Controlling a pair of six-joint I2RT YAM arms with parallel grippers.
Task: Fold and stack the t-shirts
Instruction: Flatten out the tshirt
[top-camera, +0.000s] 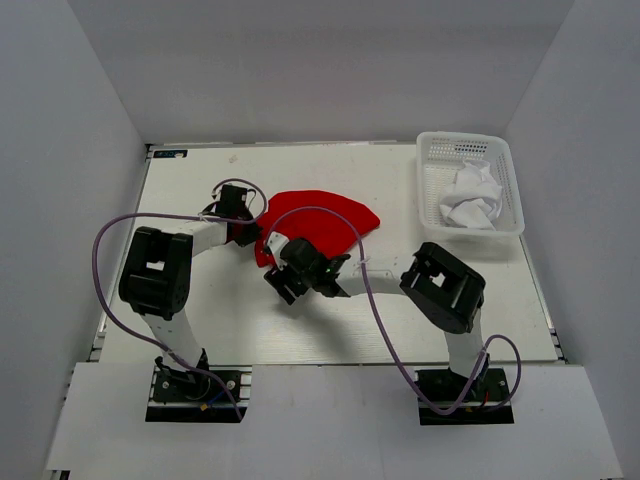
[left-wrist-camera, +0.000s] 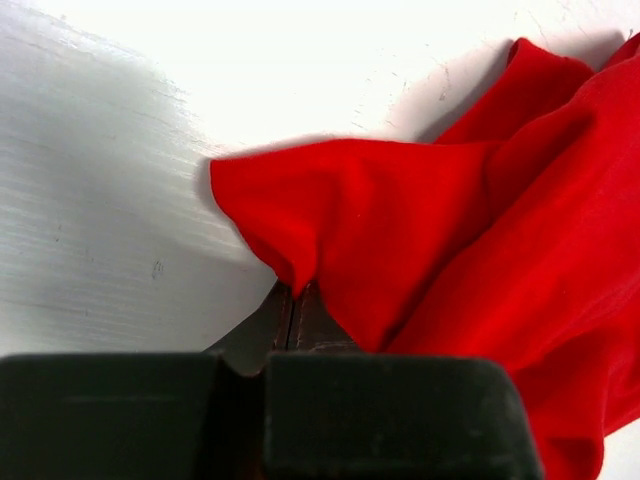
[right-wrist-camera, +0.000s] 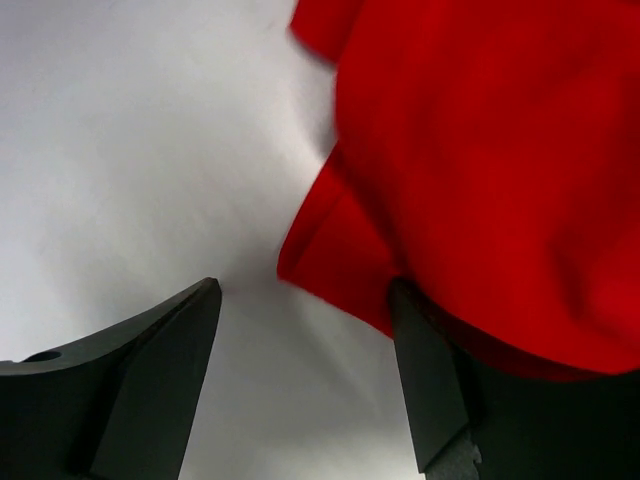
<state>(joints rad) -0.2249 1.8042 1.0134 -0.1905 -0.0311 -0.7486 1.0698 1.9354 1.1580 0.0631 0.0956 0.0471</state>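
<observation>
Your left pincer (left-wrist-camera: 292, 305) is closed tight, its jaws meeting on a fold at the edge of the red shirt (top-camera: 325, 215). In the left wrist view the cloth rises off the bench (top-camera: 280, 335) in a peak at the tips and casts a shadow beneath.

Your right pincer (right-wrist-camera: 305, 295) stands wide open and grips nothing. In its wrist view a hemmed corner of the red cloth lies between the jaws toward the 3 o'clock side and overlaps that finger (right-wrist-camera: 425, 380). The other finger (right-wrist-camera: 160, 370) is over bare bench.

From above, the red shirt lies rumpled near the bench's middle, a little toward 12 o'clock. The left pincer is at its 9 o'clock edge and the right one at about its 7 o'clock corner.

The white shirt (top-camera: 470, 195) sits crumpled inside the basket (top-camera: 432, 150) at the bench's 2 o'clock corner, well apart from both arms.
</observation>
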